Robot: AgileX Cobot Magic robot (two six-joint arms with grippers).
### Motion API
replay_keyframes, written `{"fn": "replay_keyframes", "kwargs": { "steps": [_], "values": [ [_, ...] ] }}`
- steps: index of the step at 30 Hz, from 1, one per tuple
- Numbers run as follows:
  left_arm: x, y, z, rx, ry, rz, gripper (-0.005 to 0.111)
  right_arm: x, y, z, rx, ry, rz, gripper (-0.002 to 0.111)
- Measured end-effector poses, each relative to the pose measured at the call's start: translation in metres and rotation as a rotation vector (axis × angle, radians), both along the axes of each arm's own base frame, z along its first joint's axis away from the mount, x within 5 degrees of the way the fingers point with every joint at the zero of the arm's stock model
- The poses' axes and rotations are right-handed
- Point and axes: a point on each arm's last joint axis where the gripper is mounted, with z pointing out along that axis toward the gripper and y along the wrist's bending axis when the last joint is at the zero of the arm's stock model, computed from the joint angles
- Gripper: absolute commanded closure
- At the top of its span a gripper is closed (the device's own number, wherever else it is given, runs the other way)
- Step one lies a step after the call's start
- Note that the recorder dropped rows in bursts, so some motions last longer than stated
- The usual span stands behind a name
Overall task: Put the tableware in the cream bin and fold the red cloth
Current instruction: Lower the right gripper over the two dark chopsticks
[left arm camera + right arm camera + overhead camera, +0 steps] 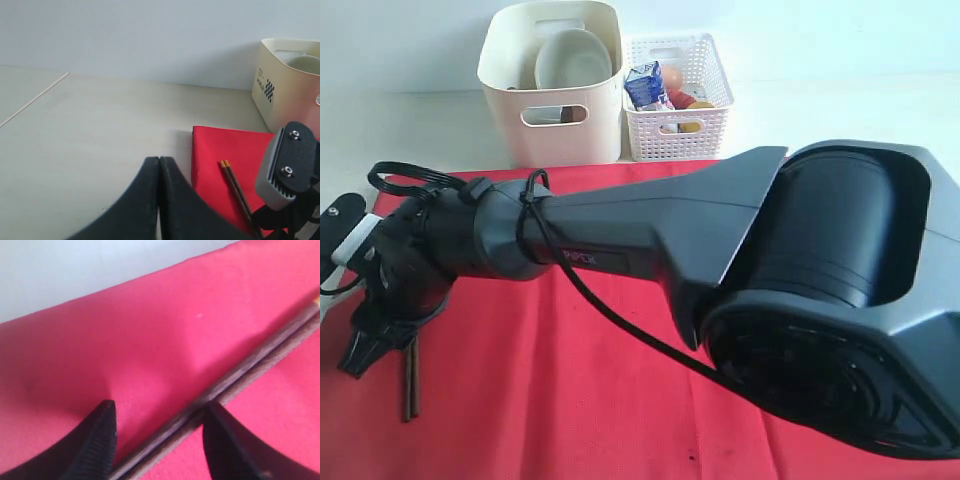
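Observation:
The red cloth [570, 400] [215, 150] [150, 330] covers the table front. Two dark wooden chopsticks [411, 385] [235, 185] [250, 370] lie side by side on it near its left edge. My right arm reaches across to that edge. Its gripper [362, 350] [160, 407] is open and low over the cloth, with the chopsticks running between the fingers and one finger against them. My left gripper [159, 160] is shut and empty over bare table beside the cloth's corner. The cream bin [555, 130] [285, 95] stands at the back with a pale bowl [572, 58] inside.
A white lattice basket [675, 130] with a blue milk carton [642, 85] and other food stands right of the bin. The right arm's large dark body [820, 270] fills the right of the exterior view and hides much of the cloth. Pale table [100, 125] lies left of the cloth.

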Motion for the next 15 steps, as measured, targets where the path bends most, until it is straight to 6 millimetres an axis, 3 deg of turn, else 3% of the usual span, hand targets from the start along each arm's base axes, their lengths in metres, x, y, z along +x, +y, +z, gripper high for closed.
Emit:
{"fn": "replay_keyframes", "kwargs": {
  "steps": [4, 9, 15],
  "values": [
    [0.0000, 0.0000, 0.0000, 0.000, 0.000, 0.000, 0.106, -0.0011, -0.0001, -0.0001, -0.014, -0.014, 0.027, 0.091],
    [0.0000, 0.0000, 0.0000, 0.000, 0.000, 0.000, 0.106, -0.0009, -0.0006, 0.0009, -0.038, -0.032, 0.044, 0.107],
    [0.0000, 0.0000, 0.0000, 0.000, 0.000, 0.000, 0.106, -0.0001, -0.0031, 0.0031, -0.070, -0.049, 0.055, 0.108]
  ]
}}
